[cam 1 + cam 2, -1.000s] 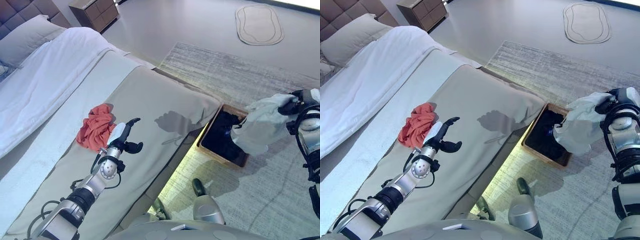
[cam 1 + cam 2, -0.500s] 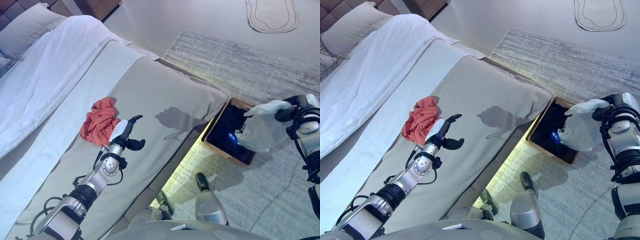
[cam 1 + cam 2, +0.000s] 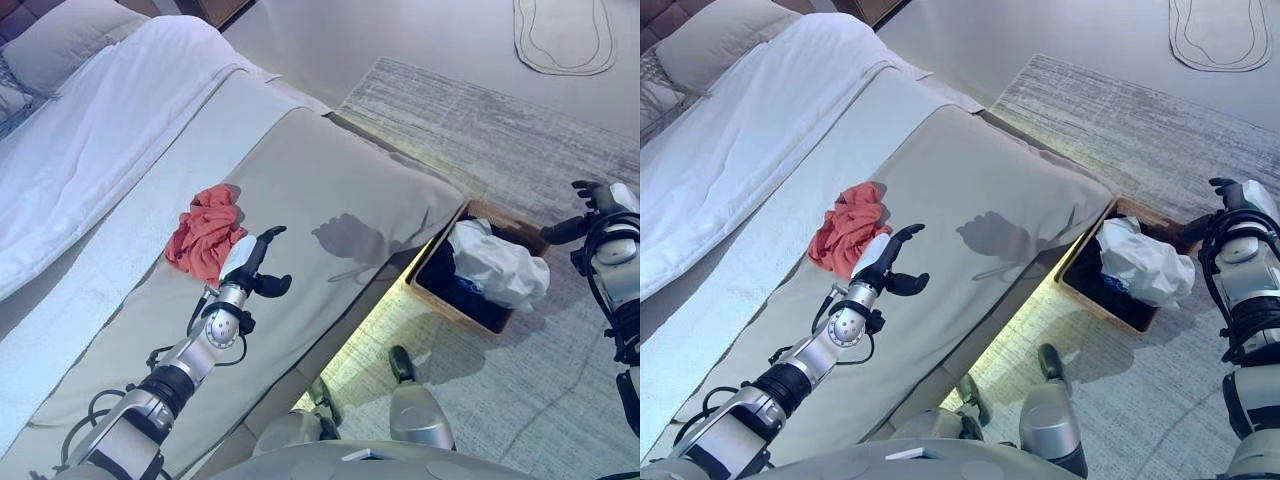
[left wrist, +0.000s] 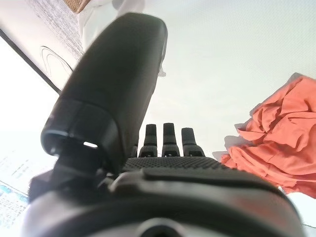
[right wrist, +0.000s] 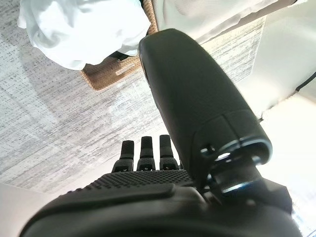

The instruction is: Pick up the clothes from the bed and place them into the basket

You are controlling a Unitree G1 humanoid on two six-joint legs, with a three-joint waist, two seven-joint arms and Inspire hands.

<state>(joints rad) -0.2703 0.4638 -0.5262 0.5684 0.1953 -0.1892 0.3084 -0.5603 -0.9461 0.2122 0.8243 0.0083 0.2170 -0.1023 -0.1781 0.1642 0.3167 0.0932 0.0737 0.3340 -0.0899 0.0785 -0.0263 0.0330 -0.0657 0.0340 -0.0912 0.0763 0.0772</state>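
Note:
A crumpled orange-red garment (image 3: 205,233) lies on the beige bed cover (image 3: 330,190). Just to its right hovers my left hand (image 3: 249,267), open with its fingers straight and nothing in it; the garment (image 4: 276,143) shows beside those fingers in the left wrist view. A brown basket (image 3: 525,235) stands on the rug at the bed's foot corner, with a white garment (image 3: 497,267) lying on top of dark clothes inside it. My right hand (image 3: 590,201) is open and empty, up and to the right of the basket (image 5: 106,75).
The bed carries a white duvet (image 3: 110,130) and a grey pillow (image 3: 65,35) at its head. A grey patterned rug (image 3: 520,150) covers the floor around the basket. A small oval mat (image 3: 565,35) lies farther off.
My right hand has let go of the white garment, which dropped into the basket. The camera has shifted. The left hand has stayed by the orange garment.

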